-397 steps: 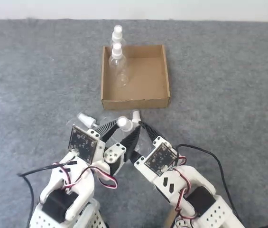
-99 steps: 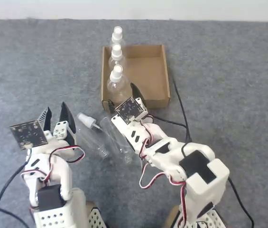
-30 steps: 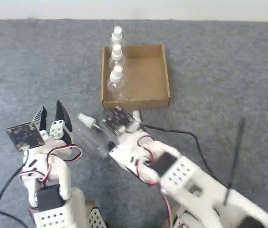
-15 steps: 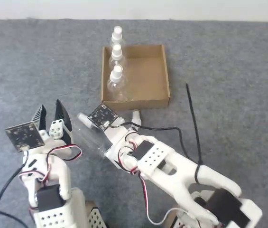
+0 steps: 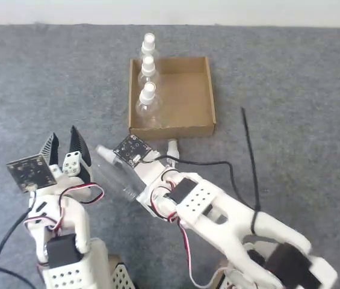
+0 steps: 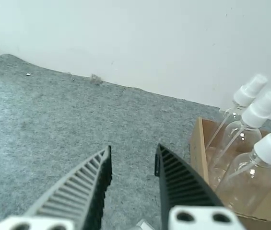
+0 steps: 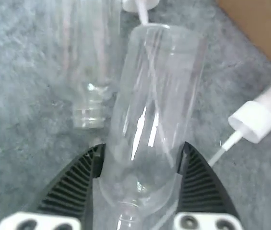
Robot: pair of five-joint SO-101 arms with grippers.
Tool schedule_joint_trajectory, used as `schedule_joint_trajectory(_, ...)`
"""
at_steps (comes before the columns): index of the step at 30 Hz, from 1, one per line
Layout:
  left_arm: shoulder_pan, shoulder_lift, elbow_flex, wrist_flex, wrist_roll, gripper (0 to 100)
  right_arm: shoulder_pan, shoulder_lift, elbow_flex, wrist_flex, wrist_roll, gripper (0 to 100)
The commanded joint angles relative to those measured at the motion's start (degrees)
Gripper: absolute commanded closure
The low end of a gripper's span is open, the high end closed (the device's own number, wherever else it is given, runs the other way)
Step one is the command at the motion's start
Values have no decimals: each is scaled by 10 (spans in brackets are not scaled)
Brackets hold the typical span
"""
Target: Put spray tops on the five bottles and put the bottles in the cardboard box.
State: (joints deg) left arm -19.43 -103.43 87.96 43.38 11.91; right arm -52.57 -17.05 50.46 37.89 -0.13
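Just before the cardboard box [image 5: 173, 129], your right gripper [image 7: 142, 153] is closed on a clear bottle [image 7: 154, 96].
Your left gripper [image 6: 133, 158] stands apart, jaws partly open, holding nothing; a loose spray top [image 7: 257, 120] lies beside the bottle.

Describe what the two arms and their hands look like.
Both arms have white shells. The left hand and right hand have black, ribbed, pointed fingers on white mounts. Red, black and white wires loop over the joints, a black cable trails from the right arm, and each wrist carries a dark circuit board.
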Motion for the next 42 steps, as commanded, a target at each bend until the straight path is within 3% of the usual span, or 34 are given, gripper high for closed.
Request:
schedule_joint_trajectory(1,-4,-9,-7,-17,9,859,9,-89,-34,64,-7,922)
schedule_joint_trajectory(7,-4,-9,0,-18,9,859,27,-152,-34,150,-16,922)
schedule_joint_trajectory(13,-4,-9,0,-18,9,859,27,-216,-34,237,-131,922)
schedule_joint_trajectory(18,-4,-9,0,-18,9,859,33,-263,-33,302,-184,922)
schedule_joint_trajectory(27,-4,-9,0,-18,9,859,162,-367,48,308,-191,921)
schedule_joint_trajectory(37,-4,-9,0,-18,9,859,270,-586,185,309,-194,922)
schedule_joint_trajectory(42,-4,-9,0,-18,9,859,324,-701,244,309,-262,923)
